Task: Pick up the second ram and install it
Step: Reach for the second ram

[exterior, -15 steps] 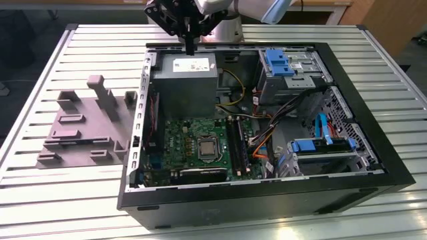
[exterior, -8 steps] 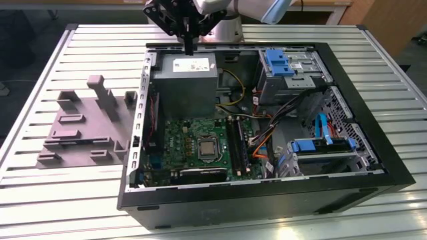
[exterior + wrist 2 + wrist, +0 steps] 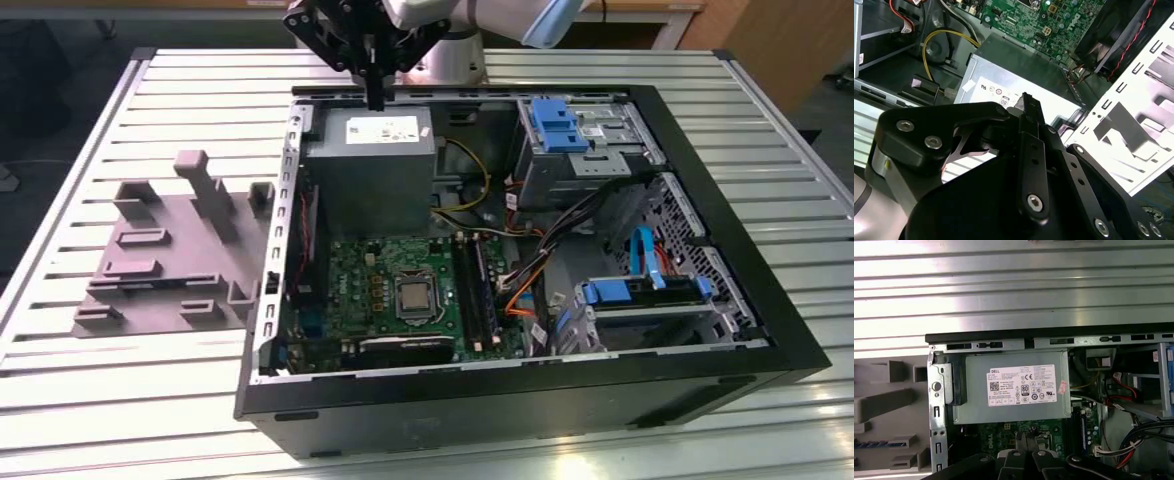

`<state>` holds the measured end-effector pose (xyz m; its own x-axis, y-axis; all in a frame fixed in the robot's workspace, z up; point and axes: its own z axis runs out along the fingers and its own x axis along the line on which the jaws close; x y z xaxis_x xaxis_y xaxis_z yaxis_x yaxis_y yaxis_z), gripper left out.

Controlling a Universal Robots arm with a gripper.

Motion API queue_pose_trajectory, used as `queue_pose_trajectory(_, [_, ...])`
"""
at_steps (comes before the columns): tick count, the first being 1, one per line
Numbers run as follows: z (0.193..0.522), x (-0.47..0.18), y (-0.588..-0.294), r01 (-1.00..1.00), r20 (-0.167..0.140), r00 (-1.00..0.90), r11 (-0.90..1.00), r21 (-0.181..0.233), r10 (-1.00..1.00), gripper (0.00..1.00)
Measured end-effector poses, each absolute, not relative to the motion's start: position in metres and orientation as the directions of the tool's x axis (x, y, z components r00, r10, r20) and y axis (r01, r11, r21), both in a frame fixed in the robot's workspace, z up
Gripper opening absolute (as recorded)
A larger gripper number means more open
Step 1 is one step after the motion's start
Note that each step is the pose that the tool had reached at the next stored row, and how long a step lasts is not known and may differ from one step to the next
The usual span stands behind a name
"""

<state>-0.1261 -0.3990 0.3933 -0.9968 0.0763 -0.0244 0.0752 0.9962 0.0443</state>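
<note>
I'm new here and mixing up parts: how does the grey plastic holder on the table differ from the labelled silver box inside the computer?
The grey moulded holder lies on the slatted table, outside the computer case; the silver power-supply box sits inside it. The holder has upright posts; the box is plain-sided with a white label. The gripper hangs over the box, not the holder. Both are grey.

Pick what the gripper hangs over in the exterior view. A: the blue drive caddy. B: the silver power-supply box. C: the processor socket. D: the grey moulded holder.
B: in that view the gripper hangs right above the far end of the silver power-supply box.
</note>
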Motion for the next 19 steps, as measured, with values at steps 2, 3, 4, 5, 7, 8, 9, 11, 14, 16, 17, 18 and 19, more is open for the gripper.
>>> queue_pose_trajectory(2, [0.393,-0.127,-0.399,0.075,-0.024,-0.997,0.996,0.044,0.076,0.11])
queue_pose_trajectory(3, [0.393,-0.128,-0.399,0.075,-0.024,-0.997,0.996,0.044,0.076,0.11])
queue_pose_trajectory(4, [0.393,-0.128,-0.399,0.075,-0.024,-0.997,0.996,0.044,0.076,0.11])
queue_pose_trajectory(5, [0.393,-0.129,-0.399,0.075,-0.024,-0.997,0.996,0.044,0.076,0.11])
queue_pose_trajectory(7, [0.393,-0.130,-0.399,0.075,-0.024,-0.997,0.996,0.044,0.076,0.11])
queue_pose_trajectory(8, [0.393,-0.131,-0.399,0.075,-0.024,-0.997,0.996,0.044,0.076,0.11])
queue_pose_trajectory(9, [0.393,-0.132,-0.399,0.075,-0.024,-0.997,0.996,0.044,0.076,0.11])
queue_pose_trajectory(11, [0.393,-0.134,-0.399,0.075,-0.024,-0.997,0.996,0.044,0.076,0.11])
queue_pose_trajectory(14, [0.393,-0.137,-0.399,0.075,-0.024,-0.997,0.996,0.044,0.076,0.11])
queue_pose_trajectory(16, [0.393,-0.139,-0.399,0.075,-0.024,-0.997,0.996,0.044,0.076,0.11])
queue_pose_trajectory(17, [0.393,-0.141,-0.399,0.075,-0.024,-0.997,0.996,0.044,0.076,0.11])
queue_pose_trajectory(18, [0.393,-0.142,-0.399,0.075,-0.024,-0.997,0.996,0.044,0.076,0.11])
queue_pose_trajectory(19, [0.393,-0.144,-0.399,0.075,-0.024,-0.997,0.996,0.044,0.076,0.11])
